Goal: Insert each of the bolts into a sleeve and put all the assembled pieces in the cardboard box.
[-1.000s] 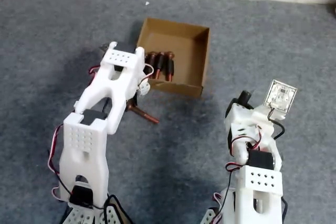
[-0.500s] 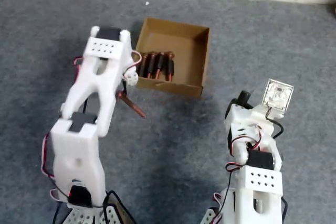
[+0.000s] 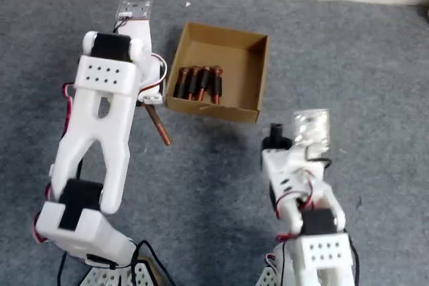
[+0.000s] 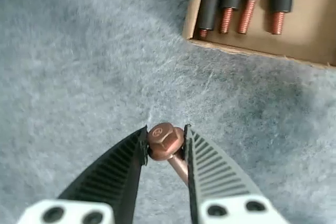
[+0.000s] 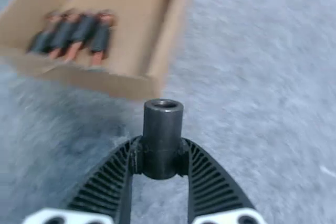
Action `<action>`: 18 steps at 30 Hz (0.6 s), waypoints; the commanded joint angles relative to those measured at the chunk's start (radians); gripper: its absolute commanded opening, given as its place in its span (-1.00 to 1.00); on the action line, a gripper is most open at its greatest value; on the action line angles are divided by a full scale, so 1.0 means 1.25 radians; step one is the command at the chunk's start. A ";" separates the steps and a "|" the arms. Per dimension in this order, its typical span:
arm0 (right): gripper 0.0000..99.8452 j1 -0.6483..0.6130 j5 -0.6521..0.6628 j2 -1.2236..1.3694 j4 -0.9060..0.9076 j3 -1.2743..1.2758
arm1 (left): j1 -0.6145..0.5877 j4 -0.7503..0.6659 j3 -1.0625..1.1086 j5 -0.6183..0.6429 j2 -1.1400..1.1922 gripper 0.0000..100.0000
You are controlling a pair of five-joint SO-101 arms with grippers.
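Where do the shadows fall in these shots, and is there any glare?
High view: soft shadow on the carpet along the cardboard box's near wall. Left wrist view: mild sheen on the bolt head in the left pincer, no glare. Right wrist view: same shadow below that wall.

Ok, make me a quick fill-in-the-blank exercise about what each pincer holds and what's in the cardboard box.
1. The left pincer is shut on the head of a copper ____.
2. The right pincer is shut on a dark hollow ____.
3. The cardboard box holds ____ assembled pieces, lying side by side.

Missing words: bolt; sleeve; four.
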 commanded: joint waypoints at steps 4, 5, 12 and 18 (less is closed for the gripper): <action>-0.99 -0.111 0.063 -0.300 0.071 0.063 | 0.004 -0.018 0.030 -0.128 -0.168 -0.99; -0.99 -0.127 0.066 -0.331 0.079 0.072 | 0.013 -0.018 0.037 -0.140 -0.188 -0.99; -0.99 -0.213 0.072 -0.348 0.089 0.087 | 0.085 -0.018 0.088 -0.245 -0.322 -0.99; -0.99 -0.325 0.072 -0.348 0.091 0.088 | 0.134 -0.103 0.166 -0.263 -0.424 -0.99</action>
